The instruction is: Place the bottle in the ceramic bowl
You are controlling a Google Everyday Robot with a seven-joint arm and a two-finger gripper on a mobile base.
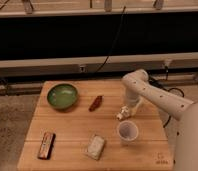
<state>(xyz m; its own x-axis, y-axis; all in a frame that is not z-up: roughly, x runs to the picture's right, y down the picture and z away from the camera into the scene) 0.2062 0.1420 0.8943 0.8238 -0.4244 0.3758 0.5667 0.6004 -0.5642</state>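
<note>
The green ceramic bowl [62, 96] sits at the back left of the wooden table [72, 127] and holds nothing. My gripper [125, 112] points down at the table right of centre, just behind the clear plastic cup [127, 132]. A small white shape at the gripper's tip looks like the bottle [121, 115], low over the table or on it. The gripper partly covers it, so I cannot tell whether it is gripped. The bowl is well to the gripper's left.
A reddish-brown object [96, 103] lies between the bowl and the gripper. A dark snack bar [46, 145] lies at the front left and a whitish packet [95, 146] at the front centre. My white arm [157, 97] reaches in from the right.
</note>
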